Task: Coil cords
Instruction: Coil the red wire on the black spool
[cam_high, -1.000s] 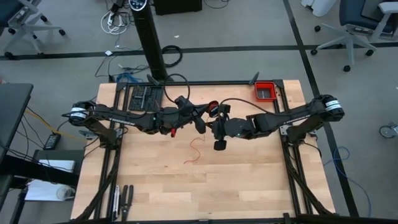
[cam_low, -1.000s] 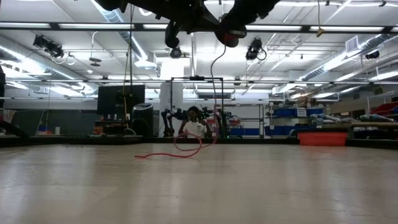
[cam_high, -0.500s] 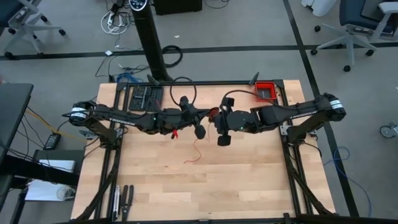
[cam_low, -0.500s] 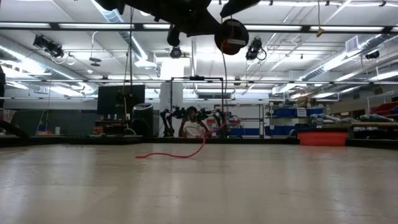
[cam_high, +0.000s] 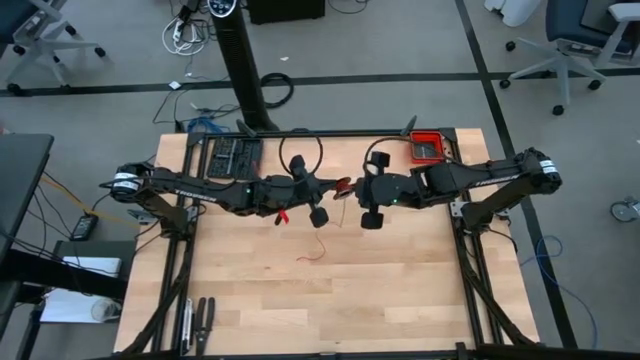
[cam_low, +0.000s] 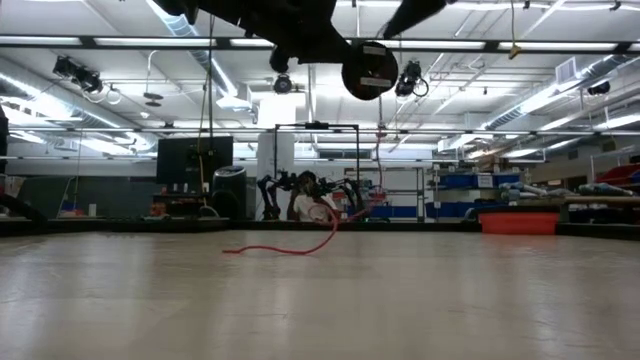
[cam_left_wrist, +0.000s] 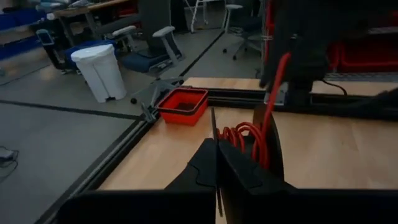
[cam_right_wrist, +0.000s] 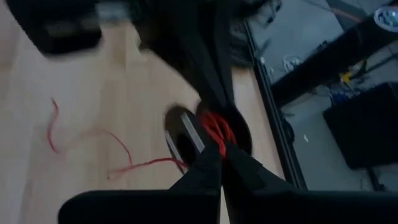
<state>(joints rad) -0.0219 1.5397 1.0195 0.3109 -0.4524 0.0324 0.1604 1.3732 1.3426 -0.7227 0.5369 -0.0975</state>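
Two grippers meet above the middle of the bench (cam_high: 250, 300), raised well clear of its surface. The left gripper (cam_high: 322, 217) and the right gripper (cam_high: 371, 217) face each other, and the red cord (cam_high: 318, 249) runs between and below them. In the left wrist view a small bundle of red loops (cam_left_wrist: 246, 138) sits just beyond the left fingers (cam_left_wrist: 239, 171), which are pressed together, with a strand rising to the right arm's gripper. In the right wrist view the right fingers (cam_right_wrist: 208, 167) are likewise pressed together at the coiled part (cam_right_wrist: 216, 129); which gripper actually pinches the strand cannot be told with certainty. The uncoiled tail lies on the bench as a wavy strand, its long axis running from below the grippers toward the near left. Judgement: the left gripper holds the bundle; the loose tail lies nearer the left one, so the coming wrap must draw it up and toward the far side. A red bin (cam_high: 427, 146) stands at the far right, well apart.
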